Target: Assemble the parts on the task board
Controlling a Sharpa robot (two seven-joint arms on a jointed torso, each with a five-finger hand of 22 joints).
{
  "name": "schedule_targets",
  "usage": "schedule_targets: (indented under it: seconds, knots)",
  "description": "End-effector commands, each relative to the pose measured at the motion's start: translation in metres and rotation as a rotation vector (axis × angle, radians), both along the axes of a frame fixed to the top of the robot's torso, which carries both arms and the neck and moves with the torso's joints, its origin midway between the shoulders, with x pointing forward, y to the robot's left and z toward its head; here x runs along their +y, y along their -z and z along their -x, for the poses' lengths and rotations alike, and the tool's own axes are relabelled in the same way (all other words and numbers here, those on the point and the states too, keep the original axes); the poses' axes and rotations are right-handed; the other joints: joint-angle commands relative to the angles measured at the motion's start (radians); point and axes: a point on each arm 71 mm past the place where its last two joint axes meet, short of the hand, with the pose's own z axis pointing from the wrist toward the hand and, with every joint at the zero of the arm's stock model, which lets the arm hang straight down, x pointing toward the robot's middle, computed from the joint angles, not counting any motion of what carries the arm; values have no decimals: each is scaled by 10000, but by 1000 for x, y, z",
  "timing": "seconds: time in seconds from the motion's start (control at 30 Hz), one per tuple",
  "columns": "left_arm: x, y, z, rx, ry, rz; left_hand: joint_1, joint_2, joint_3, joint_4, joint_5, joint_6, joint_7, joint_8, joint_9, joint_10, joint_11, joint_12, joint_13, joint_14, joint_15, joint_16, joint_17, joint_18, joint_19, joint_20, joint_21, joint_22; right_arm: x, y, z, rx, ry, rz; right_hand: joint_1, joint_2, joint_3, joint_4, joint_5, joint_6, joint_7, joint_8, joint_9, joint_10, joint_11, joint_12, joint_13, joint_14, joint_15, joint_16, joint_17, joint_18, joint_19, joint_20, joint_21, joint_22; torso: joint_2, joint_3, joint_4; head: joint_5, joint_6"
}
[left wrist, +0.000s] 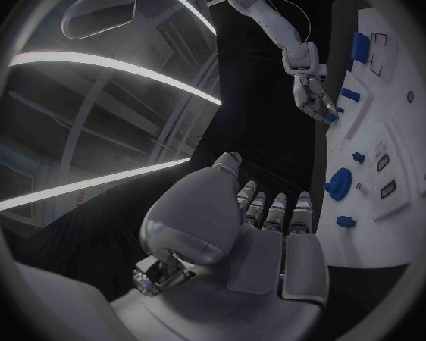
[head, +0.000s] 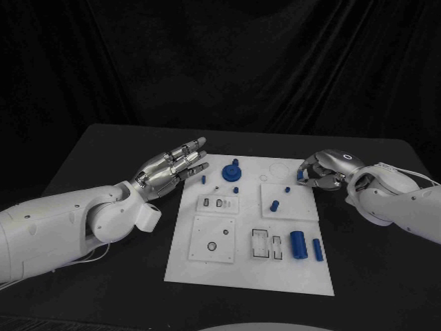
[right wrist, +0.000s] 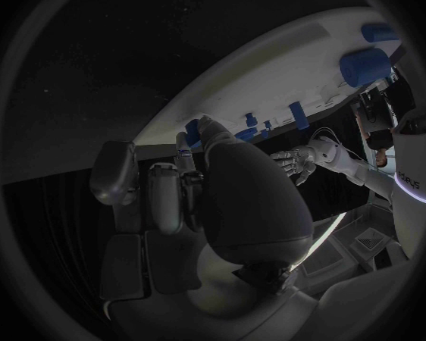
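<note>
- Judging the assembly as barely begun: several blue parts lying loose on the white board (head: pixel 242 283), none plainly being seated right now.
- Resting loose near the board's front right: a large blue cylinder (head: pixel 297 243) and a slimmer blue pin (head: pixel 318 249), just beside each other.
- Sitting toward the far side: a blue round knob (head: pixel 231 170), with a few small blue pegs (head: pixel 236 189) close by; whether seated or merely lying there, cannot tell.
- Lying on the raised square plate at right: another short blue peg (head: pixel 276 204).
- Showing unfilled openings: slotted recesses (head: pixel 267 244) beside the large cylinder, two small slots (head: pixel 220 203) on the middle plate, and an oval hole (head: pixel 211 245) on the front-left plate.
- Hovering at the board's left edge: left hand (head: pixel 173 167), fingers stretched apart, holding nothing.
- Curling at the board's far right edge: right hand (head: pixel 324 172), fingertips pinching a small blue piece (right wrist: pixel 191 132).
- Remaining, by the look of it: placing that piece, then the loose cylinder, pin and pegs.
</note>
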Motion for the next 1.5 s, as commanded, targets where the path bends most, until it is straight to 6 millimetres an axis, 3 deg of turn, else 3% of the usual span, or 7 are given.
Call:
schedule_targets:
  seconds: [0.03, 0.3, 0.6, 1.0, 1.13, 1.27, 1.5]
  knots:
    - [-1, 0, 1, -20, 87, 127, 36, -23, 75, 9, 34, -54, -26, 37, -2, 24, 77, -53, -12, -4, 47, -66, -16, 99, -6, 51, -58, -16, 1, -5, 4, -652, -73, -497, 67, 40, -16, -53, 119, 92, 6, 88, 78, 1064, -55, 35, 2634, 621, -75, -54, 1377, 75, 22, -93, -21, 563, -4, -1, -1, 62, -29]
    - [1, 0, 2, -7, 15, 74, 38, -31, 93, -5, 53, -30, -35, 44, 3, 34, 82, -48, -7, -4, 46, -66, -16, 99, -6, 51, -58, -16, 17, -34, 10, -1341, -505, -1062, 79, 5, -24, -72, 306, 106, 62, 160, 151, 1064, -22, 35, 2634, 656, -68, -2, 1425, 52, 102, -100, 66, 621, 0, -5, 2, 107, -94]
    - [-2, 0, 1, 19, 80, 64, 40, -35, 108, -17, 78, -29, -41, 46, 3, 33, 79, -48, -7, -4, 42, -66, -16, 101, -6, 50, -58, -16, 68, -58, 21, -1272, -1704, -1686, 53, -11, -34, -67, 375, 8, 70, 148, 175, 1064, -18, 35, 2634, 713, -65, 141, 1560, 22, 195, -100, 201, 698, -4, -8, 0, -10, -220]
    - [-6, 0, 0, -41, 104, 119, 43, -35, 127, -31, 95, -34, -40, 46, 3, 28, 73, -51, -10, -4, 24, -66, -16, 103, -6, 46, -58, -16, 134, -20, 34, -346, -2809, -1920, 19, -54, -43, -120, 581, -76, 162, 188, 256, 1064, 63, 35, 2634, 698, -11, 50, 1465, 53, 157, -72, 20, 647, -8, -27, 18, -36, -275]
    - [-8, 0, 1, -58, 133, 152, 43, -35, 127, -31, 95, -34, -40, 46, 3, 28, 73, -51, -10, -4, 24, -66, -16, 103, -6, 46, -58, -16, 146, -11, 34, -141, -2836, -1823, -43, -83, -72, -103, 544, -116, 183, 181, 265, 1064, 87, 35, 2634, 690, 8, 27, 1444, 63, 137, -56, -38, 627, 8, -9, -19, -30, -256]
    - [-9, 0, 0, -61, 163, 169, 45, -33, 139, -38, 99, -41, -36, 45, 2, 26, 74, -52, -11, -4, 14, -66, -16, 103, -6, 42, -58, -16, 154, -6, 34, 17, -2803, -1766, -71, -93, -84, -95, 533, -135, 198, 176, 268, 1064, 110, 35, 2634, 682, 21, 1, 1418, 77, 108, -48, -110, 597, -29, -28, -8, -63, -274]
    - [-11, 0, 0, -66, 208, 189, 45, -33, 139, -38, 99, -41, -36, 45, 2, 26, 74, -52, -11, -4, 14, -66, -16, 103, -6, 42, -58, -16, 165, 2, 34, 436, -2811, -1415, -89, -103, -79, -123, 560, -207, 245, 153, 276, 1064, 174, 35, 2634, 636, 77, -130, 1292, 120, 7, -7, -349, 499, -36, 12, 11, -111, -305]
